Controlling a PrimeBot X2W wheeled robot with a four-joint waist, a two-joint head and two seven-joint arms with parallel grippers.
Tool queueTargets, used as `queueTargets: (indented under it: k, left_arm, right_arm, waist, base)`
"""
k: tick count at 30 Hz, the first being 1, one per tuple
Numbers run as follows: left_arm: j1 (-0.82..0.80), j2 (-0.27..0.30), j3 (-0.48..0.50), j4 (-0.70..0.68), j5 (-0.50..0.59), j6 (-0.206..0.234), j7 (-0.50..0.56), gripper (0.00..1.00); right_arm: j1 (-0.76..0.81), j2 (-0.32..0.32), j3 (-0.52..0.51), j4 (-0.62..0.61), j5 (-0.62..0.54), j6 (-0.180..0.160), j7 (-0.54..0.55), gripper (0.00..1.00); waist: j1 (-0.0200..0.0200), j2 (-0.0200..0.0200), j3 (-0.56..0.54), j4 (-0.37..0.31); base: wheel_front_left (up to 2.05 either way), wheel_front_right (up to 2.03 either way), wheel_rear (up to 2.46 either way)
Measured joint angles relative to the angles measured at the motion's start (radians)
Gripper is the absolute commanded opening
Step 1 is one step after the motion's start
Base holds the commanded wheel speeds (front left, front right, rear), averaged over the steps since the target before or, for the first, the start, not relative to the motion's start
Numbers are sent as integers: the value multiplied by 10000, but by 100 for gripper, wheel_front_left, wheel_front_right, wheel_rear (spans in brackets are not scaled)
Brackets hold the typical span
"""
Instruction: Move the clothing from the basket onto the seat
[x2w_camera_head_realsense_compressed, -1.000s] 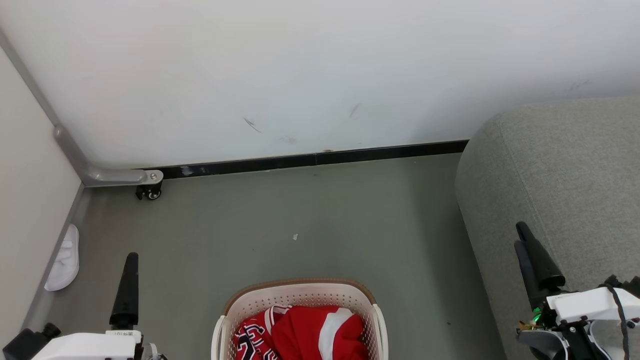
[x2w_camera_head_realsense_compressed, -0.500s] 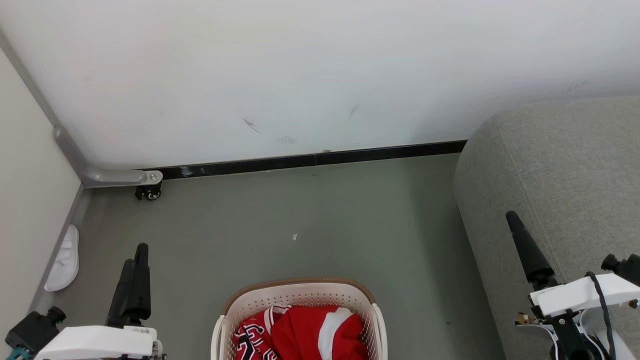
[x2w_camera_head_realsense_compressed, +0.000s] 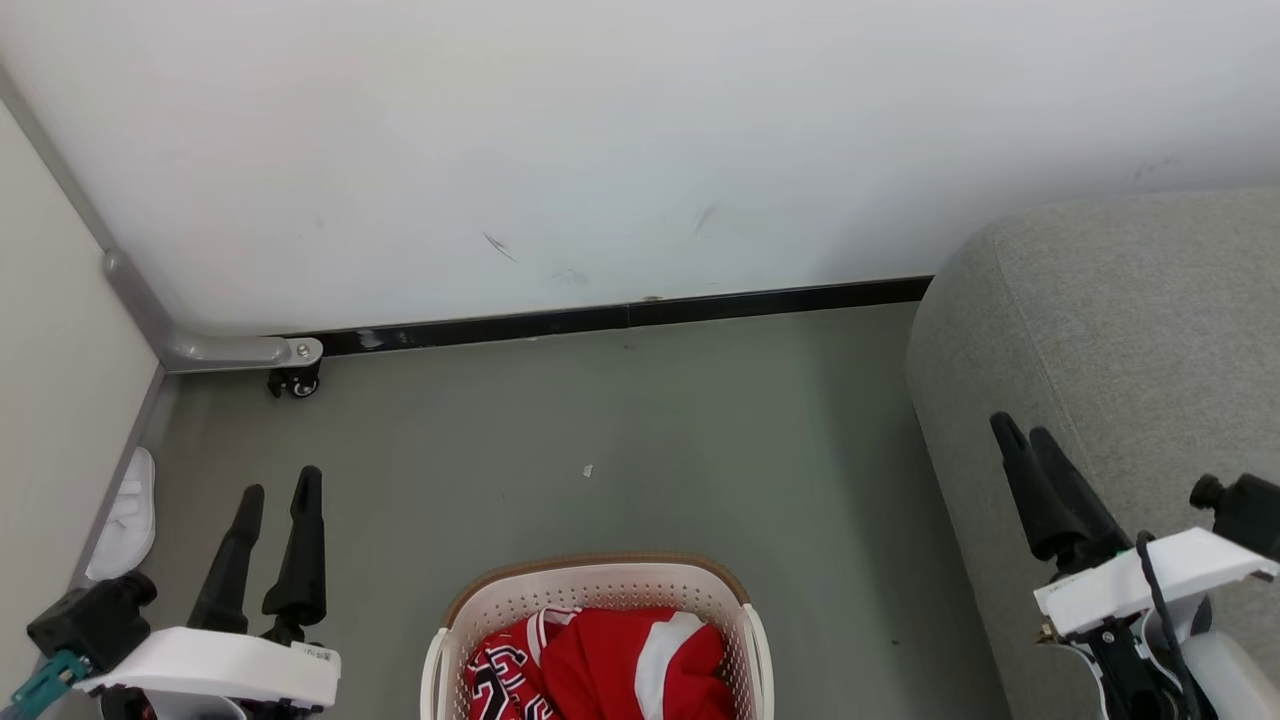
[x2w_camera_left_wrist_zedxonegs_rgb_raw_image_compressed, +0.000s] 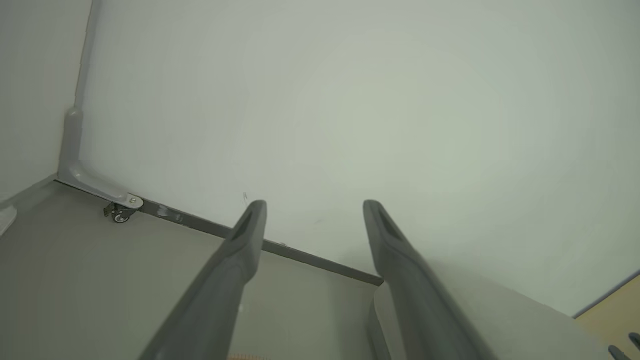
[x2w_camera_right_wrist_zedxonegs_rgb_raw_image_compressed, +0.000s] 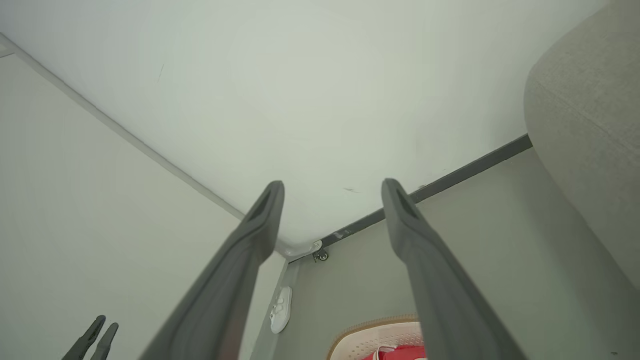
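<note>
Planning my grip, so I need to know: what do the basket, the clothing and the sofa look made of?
Basket: looks like rigid cream plastic with a matte finish; its wall is punched with rows of small holes under a brown rim trim.
Clothing: soft red fabric with white panels, lying in loose folds; probably synthetic sportswear, though not certain.
Sofa: light-grey woven upholstery, matte, with visible weave grain.

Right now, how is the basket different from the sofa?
The basket is cream plastic with little holes and a brown rim; the sofa is grey woven fabric. The basket is much smaller than the sofa. The basket holds red clothes; the sofa has none on the part that shows. Both have rounded corners.
</note>
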Motion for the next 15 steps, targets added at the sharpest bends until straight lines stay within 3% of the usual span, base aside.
queueTargets:
  k: [15]
  left_arm:
    - [-82, 353, -483, -42, 3256, 861, -535, 100]
  right_arm:
    - [-247, -328, 384, 318, -2826, 0, -445, 100]
  waist:
    - [-3, 0, -2, -26]
  base:
    - [0, 0, 0]
